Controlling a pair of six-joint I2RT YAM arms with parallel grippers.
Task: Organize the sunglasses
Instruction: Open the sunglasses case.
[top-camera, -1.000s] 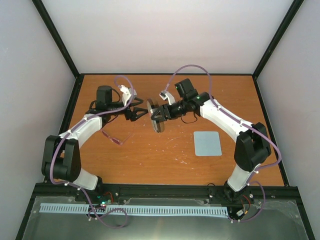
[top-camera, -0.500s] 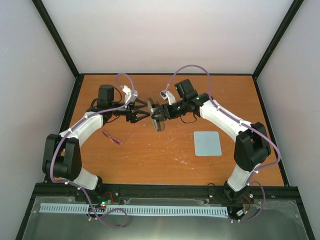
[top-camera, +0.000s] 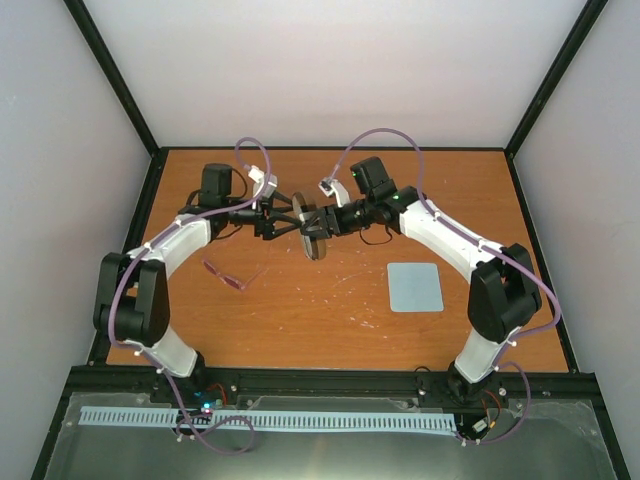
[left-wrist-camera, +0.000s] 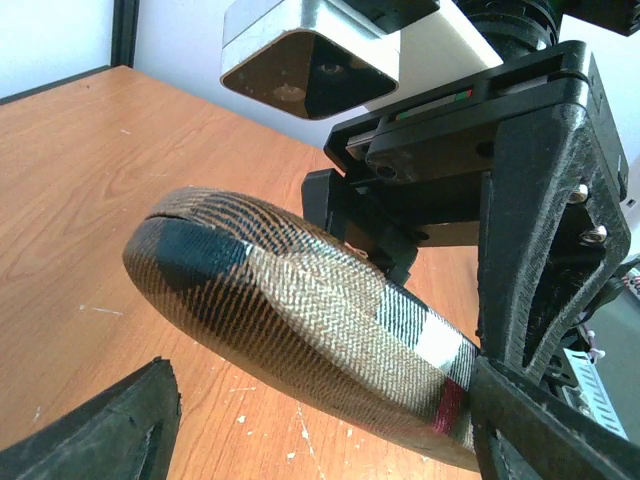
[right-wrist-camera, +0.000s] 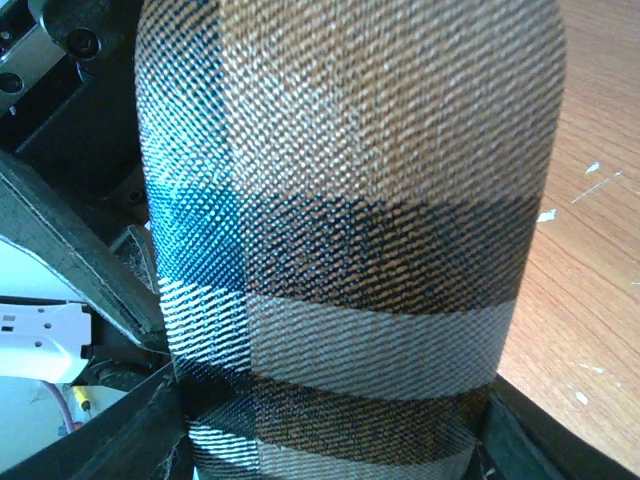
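Orange-brown wooden desk (top-camera: 300, 325), flecked with white scuffs, boxed in by plain pale walls (top-camera: 330, 70) and black corner posts (top-camera: 112, 75); even, soft light.

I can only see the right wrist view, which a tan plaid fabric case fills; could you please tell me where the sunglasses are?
Observer: The small pinkish-red thin-framed sunglasses lie on the wooden table, on the robot's left side.
Operator: Thank you. What is the left gripper doing?
Observer: The left gripper is open, with its fingers spread either side of the tan plaid oval case that the right gripper holds.
Operator: Is the cleaning cloth in sight?
Observer: Yes, the flat pale blue rectangular cloth lies on the table on the robot's right side.
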